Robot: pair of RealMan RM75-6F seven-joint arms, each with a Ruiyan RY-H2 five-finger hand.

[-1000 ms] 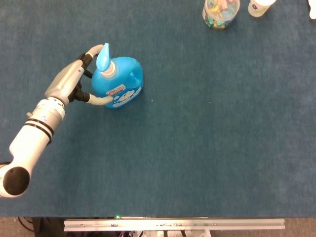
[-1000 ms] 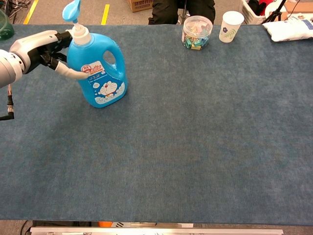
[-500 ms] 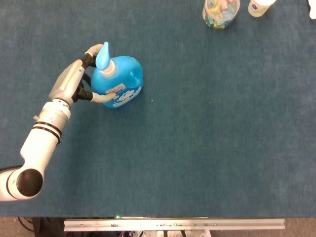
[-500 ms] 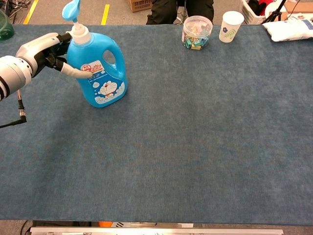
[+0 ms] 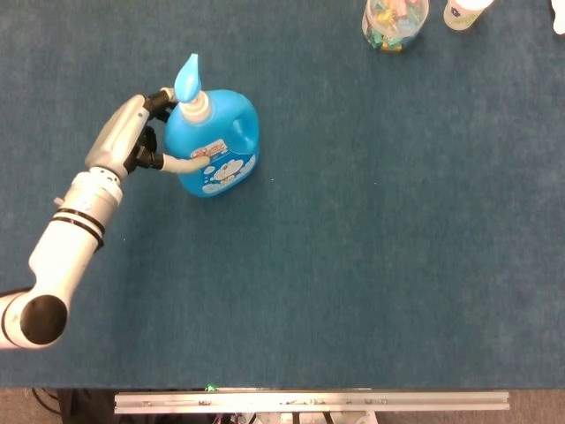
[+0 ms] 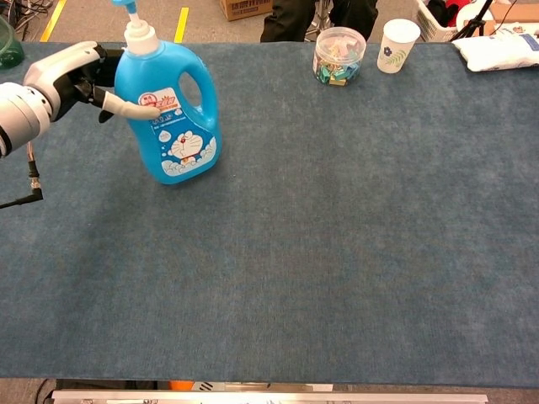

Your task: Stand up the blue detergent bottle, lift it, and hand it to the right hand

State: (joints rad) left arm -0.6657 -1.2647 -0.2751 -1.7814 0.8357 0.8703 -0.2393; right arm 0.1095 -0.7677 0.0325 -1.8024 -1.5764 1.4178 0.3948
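While standing upright on the bench (image 6: 337, 252) at upper left of frame, blue detergent bottle (image 6: 173, 114) is clasped near its neck by left hand (image 6: 72, 76) fingers (image 6: 126, 108); risk: toppling or slipping when lifted.

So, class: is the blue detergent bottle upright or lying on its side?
Upright: the blue detergent bottle stands on its base, pump on top, left hand gripping it.
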